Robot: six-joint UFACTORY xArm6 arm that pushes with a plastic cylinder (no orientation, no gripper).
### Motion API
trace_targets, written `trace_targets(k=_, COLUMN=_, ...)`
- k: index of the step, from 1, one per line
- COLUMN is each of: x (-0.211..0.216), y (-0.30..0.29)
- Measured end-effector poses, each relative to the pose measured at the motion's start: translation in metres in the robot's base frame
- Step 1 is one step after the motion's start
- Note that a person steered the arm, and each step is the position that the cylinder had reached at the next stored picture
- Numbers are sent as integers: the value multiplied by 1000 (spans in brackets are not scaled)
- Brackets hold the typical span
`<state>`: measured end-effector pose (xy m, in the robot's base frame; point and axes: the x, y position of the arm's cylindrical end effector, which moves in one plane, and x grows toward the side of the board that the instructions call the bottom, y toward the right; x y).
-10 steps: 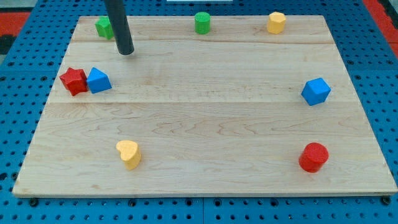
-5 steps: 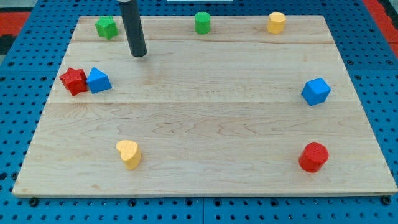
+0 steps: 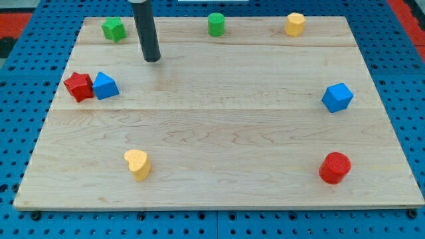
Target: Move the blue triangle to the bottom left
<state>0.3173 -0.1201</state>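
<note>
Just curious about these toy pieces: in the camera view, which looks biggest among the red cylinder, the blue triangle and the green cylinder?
1. Red cylinder, largest, though nearest the view's bottom.
2. Blue triangle.
3. Green cylinder, smallest; it sits farthest up, so distance may shrink it.

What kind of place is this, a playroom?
More likely a robot test bench: a wooden board lying on a blue pegboard, small blocks such as the blue triangle, and my tip above and right of it.

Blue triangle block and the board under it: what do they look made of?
The blue triangle block looks like matte painted wood or plastic; flat, even colour, no glare, so I can't say which. The light board looks like unfinished or lightly sealed wood: visible grain and plank seams.
</note>
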Motion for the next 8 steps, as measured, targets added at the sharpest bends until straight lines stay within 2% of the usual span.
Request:
trace_targets(k=4, x=4, y=0)
trace_targets(k=6, x=76, y=-44)
trace_targets(k=7, x=38, y=-45)
trace_targets(k=8, x=47, y=-72)
